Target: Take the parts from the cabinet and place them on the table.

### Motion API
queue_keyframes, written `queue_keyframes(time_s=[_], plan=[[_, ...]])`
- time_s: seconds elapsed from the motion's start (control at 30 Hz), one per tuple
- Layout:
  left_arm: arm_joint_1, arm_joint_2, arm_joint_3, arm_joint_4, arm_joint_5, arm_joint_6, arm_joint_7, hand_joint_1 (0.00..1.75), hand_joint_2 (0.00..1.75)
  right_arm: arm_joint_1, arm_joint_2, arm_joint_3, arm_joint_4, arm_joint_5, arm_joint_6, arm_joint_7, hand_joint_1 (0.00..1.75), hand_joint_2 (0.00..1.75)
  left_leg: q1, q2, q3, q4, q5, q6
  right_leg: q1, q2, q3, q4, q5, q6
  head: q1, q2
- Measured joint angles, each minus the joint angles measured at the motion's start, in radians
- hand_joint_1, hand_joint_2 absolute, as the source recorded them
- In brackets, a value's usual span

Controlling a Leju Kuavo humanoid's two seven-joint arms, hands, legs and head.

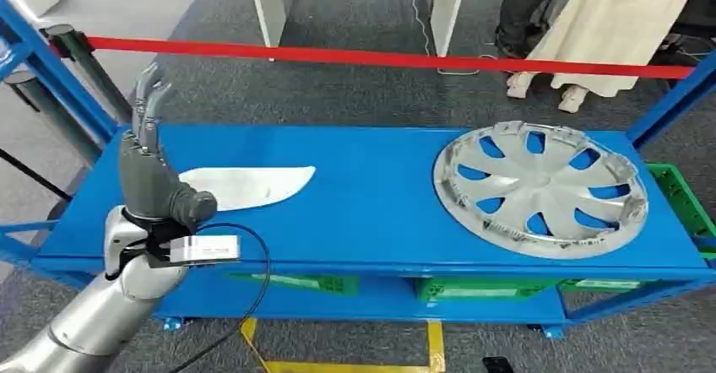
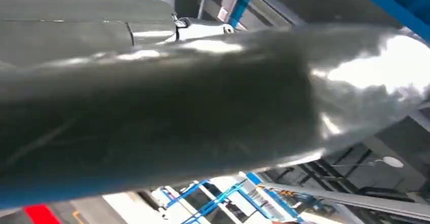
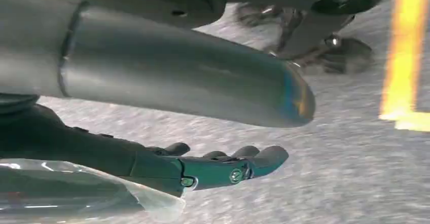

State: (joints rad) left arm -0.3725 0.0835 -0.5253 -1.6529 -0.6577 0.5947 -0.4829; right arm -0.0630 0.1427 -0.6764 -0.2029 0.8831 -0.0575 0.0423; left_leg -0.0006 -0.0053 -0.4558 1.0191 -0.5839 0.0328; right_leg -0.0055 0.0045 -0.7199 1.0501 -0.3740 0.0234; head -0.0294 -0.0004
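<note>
Blue table: long top, frame rails at both ends, green bins on the shelf beneath. Red tape stretched behind it; a person stands beyond, upper right.

Hubcap: silver, spoked, lying flat on the right part of the tabletop, near the right end.

Panel: pale, flat, leaf-shaped, lying on the left part of the tabletop, well apart from the hubcap.

Left hand: raised over the table's left end, just beside the panel's blunt end, fingers extended upward and apart, holding nothing. Contact with the panel: cannot tell.

Right hand: hanging over grey floor near yellow tape, fingers nearly straight, nothing in its grasp.
</note>
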Motion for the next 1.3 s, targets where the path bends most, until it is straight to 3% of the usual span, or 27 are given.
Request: queue_keyframes(time_s=[0.03, 0.1, 0.13, 0.2, 0.23, 0.27, 0.3, 0.33, 0.37, 0.4, 0.5, 0.53, 0.6, 0.63, 0.7, 0.73, 0.8, 0.83, 0.87, 0.93, 0.97, 1.0, 1.07, 1.13, 1.2, 1.23, 1.3], plan=[[0.004, 0.0, -0.002, 0.003, -0.001, 0.0, 0.0, 0.0, 0.0, -0.001, -0.001, -0.01, 0.001, -0.011, 0.008, -0.011, 0.0, 0.0, -0.003, -0.003, 0.012, -0.003, -0.008, -0.008, 0.005, -0.002, 0.005, -0.005, -0.018, -0.004, -0.001, 0.0], [0.0, -0.001, -0.004, 0.003, -0.001, -0.001, -0.001, 0.0, 0.0, -0.006, -0.001, -0.027, 0.0, -0.026, 0.009, -0.019, 0.0, 0.0, 0.001, -0.003, 0.015, -0.007, -0.009, -0.014, 0.009, 0.0, 0.019, 0.0, -0.022, -0.017, -0.001, 0.0], [-0.004, -0.002, -0.005, 0.003, -0.007, -0.001, -0.001, 0.0, 0.0, -0.009, -0.002, -0.035, 0.0, -0.031, 0.009, -0.024, 0.0, 0.0, 0.0, -0.003, 0.005, 0.012, 0.01, -0.025, 0.008, 0.001, 0.025, -0.004, -0.025, -0.024, -0.002, 0.0], [-0.006, -0.001, -0.01, 0.006, -0.016, -0.014, 0.007, 0.0, 0.0, -0.013, -0.002, -0.048, 0.0, -0.037, 0.009, -0.029, 0.0, 0.0, 0.0, -0.001, -0.064, 0.13, 0.054, -0.038, -0.003, 0.002, 0.055, -0.03, -0.033, -0.034, -0.006, 0.0], [-0.009, 0.002, -0.013, 0.012, -0.011, -0.041, 0.02, 0.0, 0.0, -0.017, -0.002, -0.053, 0.0, -0.037, 0.01, -0.031, 0.0, 0.0, 0.003, -0.001, -0.107, 0.19, 0.046, -0.044, -0.004, 0.002, 0.067, -0.036, -0.039, -0.042, -0.008, 0.0], [-0.011, 0.005, -0.019, 0.022, 0.002, -0.078, 0.032, 0.0, 0.0, -0.02, -0.002, -0.058, 0.0, -0.037, 0.011, -0.031, 0.0, 0.0, 0.007, -0.001, -0.151, 0.243, 0.013, -0.049, -0.005, 0.002, 0.077, -0.038, -0.047, -0.041, -0.008, 0.0], [-0.011, 0.011, -0.027, 0.034, 0.02, -0.121, 0.042, 0.0, 1.75, -0.022, -0.002, -0.062, 0.0, -0.037, 0.014, -0.032, 0.0, 0.0, 0.01, -0.001, -0.188, 0.277, -0.033, -0.053, -0.006, 0.002, 0.088, -0.038, -0.058, -0.04, -0.008, 0.0], [-0.01, 0.015, -0.031, 0.046, 0.042, -0.157, 0.048, 0.0, 1.75, -0.022, -0.002, -0.064, 0.0, -0.039, 0.014, -0.032, 0.0, 0.0, 0.013, -0.001, -0.212, 0.287, -0.069, -0.057, -0.007, 0.005, 0.1, -0.038, -0.069, -0.038, -0.009, 0.0], [-0.009, 0.017, -0.035, 0.058, 0.067, -0.181, 0.052, 0.0, 1.75, -0.02, -0.001, -0.067, 0.0, -0.04, 0.014, -0.032, 0.0, 0.0, 0.015, -0.001, -0.224, 0.277, -0.071, -0.059, -0.007, 0.007, 0.114, -0.038, -0.079, -0.035, -0.008, 0.0], [-0.008, 0.022, -0.039, 0.069, 0.09, -0.21, 0.058, 0.0, 1.75, -0.019, -0.001, -0.072, 0.0, -0.043, 0.015, -0.032, 0.0, 0.0, 0.016, -0.001, -0.222, 0.242, -0.038, -0.06, -0.008, 0.008, 0.128, -0.037, -0.088, -0.034, -0.008, 0.0], [-0.004, 0.039, -0.048, 0.105, 0.127, -0.298, 0.092, 0.0, 1.75, -0.017, -0.001, -0.083, 0.0, -0.05, 0.014, -0.032, 0.0, 0.0, 0.019, 0.0, -0.181, 0.031, 0.171, -0.056, -0.01, 0.01, 0.156, -0.038, -0.112, -0.023, -0.008, 0.0], [-0.001, 0.045, -0.051, 0.126, 0.127, -0.313, 0.102, 0.0, 1.75, -0.018, -0.001, -0.088, 0.001, -0.053, 0.015, -0.032, 0.0, 0.0, 0.013, 0.002, -0.187, 0.012, 0.129, -0.051, -0.006, 0.013, 0.163, -0.03, -0.118, -0.015, -0.006, 0.0], [0.016, 0.054, -0.058, 0.169, 0.124, -0.332, 0.115, 0.0, 1.75, -0.015, -0.001, -0.096, 0.001, -0.056, 0.015, -0.029, 0.0, 0.0, 0.01, 0.001, -0.184, 0.021, 0.147, -0.031, -0.006, 0.012, 0.16, -0.03, -0.133, 0.0, -0.005, 0.0], [0.024, 0.062, -0.058, 0.185, 0.12, -0.333, 0.115, 0.0, 0.0, -0.011, 0.0, -0.098, 0.001, -0.056, 0.015, -0.029, 0.0, 0.0, 0.007, 0.0, -0.183, 0.022, 0.144, -0.024, -0.007, 0.011, 0.165, -0.036, -0.135, 0.005, -0.005, 0.0], [0.036, 0.067, -0.059, 0.208, 0.099, -0.332, 0.12, 0.0, 0.0, -0.01, 0.0, -0.105, 0.001, -0.056, 0.015, -0.018, 0.0, 0.0, 0.014, 0.001, -0.169, 0.009, 0.15, -0.012, -0.009, 0.007, 0.16, -0.023, -0.152, 0.014, -0.005, 0.0], [0.042, 0.068, -0.059, 0.222, 0.084, -0.329, 0.125, 0.0, 0.0, -0.01, 0.0, -0.106, 0.001, -0.055, 0.015, -0.015, 0.0, 0.0, 0.014, 0.001, -0.166, 0.009, 0.147, -0.006, -0.008, 0.004, 0.142, 0.016, -0.176, 0.016, -0.001, 0.0], [0.064, 0.071, -0.059, 0.248, 0.072, -0.326, 0.127, 0.0, 0.0, -0.011, 0.0, -0.11, 0.001, -0.055, 0.015, -0.013, 0.0, 0.0, 0.01, 0.002, -0.165, 0.009, 0.14, 0.003, -0.008, 0.003, 0.056, 0.172, -0.243, 0.02, 0.0, 0.0], [0.075, 0.071, -0.058, 0.259, 0.071, -0.324, 0.127, 0.0, 0.0, -0.009, 0.0, -0.112, 0.001, -0.055, 0.015, -0.013, 0.0, 0.0, 0.007, 0.002, -0.165, 0.01, 0.137, 0.006, -0.008, 0.003, 0.015, 0.239, -0.261, 0.02, 0.001, 0.0], [0.086, 0.072, -0.058, 0.268, 0.071, -0.323, 0.127, 0.0, 0.0, -0.007, 0.0, -0.113, 0.001, -0.054, 0.016, -0.012, 0.0, 0.0, 0.004, 0.002, -0.163, 0.01, 0.134, 0.007, -0.007, 0.003, -0.008, 0.264, -0.253, 0.019, 0.001, 0.0], [0.098, 0.073, -0.056, 0.28, 0.071, -0.32, 0.127, 0.0, 0.0, -0.006, 0.0, -0.114, 0.002, -0.054, 0.016, -0.013, 0.0, 0.0, 0.0, -0.003, -0.152, 0.01, 0.126, 0.008, -0.006, 0.003, 0.013, 0.185, -0.176, 0.011, 0.001, 0.0], [0.101, 0.073, -0.055, 0.284, 0.071, -0.318, 0.127, 0.0, 0.0, -0.006, 0.0, -0.115, 0.002, -0.053, 0.016, -0.014, 0.0, 0.0, -0.003, -0.004, -0.142, 0.01, 0.119, 0.007, -0.004, 0.003, 0.053, 0.089, -0.116, 0.002, 0.001, 0.0], [0.102, 0.073, -0.054, 0.288, 0.071, -0.317, 0.126, 0.0, 0.0, -0.007, 0.0, -0.117, 0.002, -0.053, 0.016, -0.014, 0.0, 0.0, -0.004, -0.004, -0.134, 0.01, 0.113, 0.005, 0.0, 0.003, 0.085, 0.006, -0.08, -0.008, 0.001, 0.0], [0.105, 0.074, -0.053, 0.293, 0.071, -0.314, 0.126, 0.0, 0.0, -0.009, 0.0, -0.122, 0.002, -0.053, 0.017, -0.014, 0.0, 0.0, -0.006, -0.005, -0.135, 0.013, 0.109, -0.003, 0.006, 0.003, 0.114, -0.014, -0.094, -0.017, -0.002, 0.0], [0.109, 0.074, -0.051, 0.296, 0.071, -0.314, 0.126, 0.0, 0.0, -0.009, 0.0, -0.122, 0.002, -0.053, 0.017, -0.014, 0.0, 0.0, -0.005, -0.004, -0.136, 0.009, 0.111, -0.011, 0.008, 0.006, 0.114, -0.019, -0.102, -0.023, -0.001, 0.0], [0.108, 0.074, -0.047, 0.296, 0.071, -0.314, 0.126, 0.0, 0.0, -0.008, 0.002, -0.123, 0.002, -0.053, 0.017, -0.014, 0.0, 0.0, -0.009, -0.004, -0.133, 0.009, 0.1, -0.023, -0.005, 0.004, 0.129, -0.039, -0.097, -0.029, 0.0, 0.0], [0.107, 0.074, -0.044, 0.297, 0.071, -0.314, 0.126, 0.0, 0.0, -0.007, 0.001, -0.124, 0.002, -0.053, 0.016, -0.014, 0.0, 0.0, -0.008, -0.003, -0.139, 0.037, 0.081, -0.031, -0.006, 0.003, 0.137, -0.045, -0.097, -0.032, -0.006, 0.0], [0.106, 0.075, -0.042, 0.3, 0.062, -0.312, 0.127, 0.0, 0.0, -0.01, 0.001, -0.128, 0.002, -0.053, 0.016, -0.016, 0.0, 0.0, 0.0, -0.002, -0.198, 0.169, 0.015, -0.042, -0.006, 0.001, 0.141, -0.044, -0.099, -0.036, -0.01, 0.0]])
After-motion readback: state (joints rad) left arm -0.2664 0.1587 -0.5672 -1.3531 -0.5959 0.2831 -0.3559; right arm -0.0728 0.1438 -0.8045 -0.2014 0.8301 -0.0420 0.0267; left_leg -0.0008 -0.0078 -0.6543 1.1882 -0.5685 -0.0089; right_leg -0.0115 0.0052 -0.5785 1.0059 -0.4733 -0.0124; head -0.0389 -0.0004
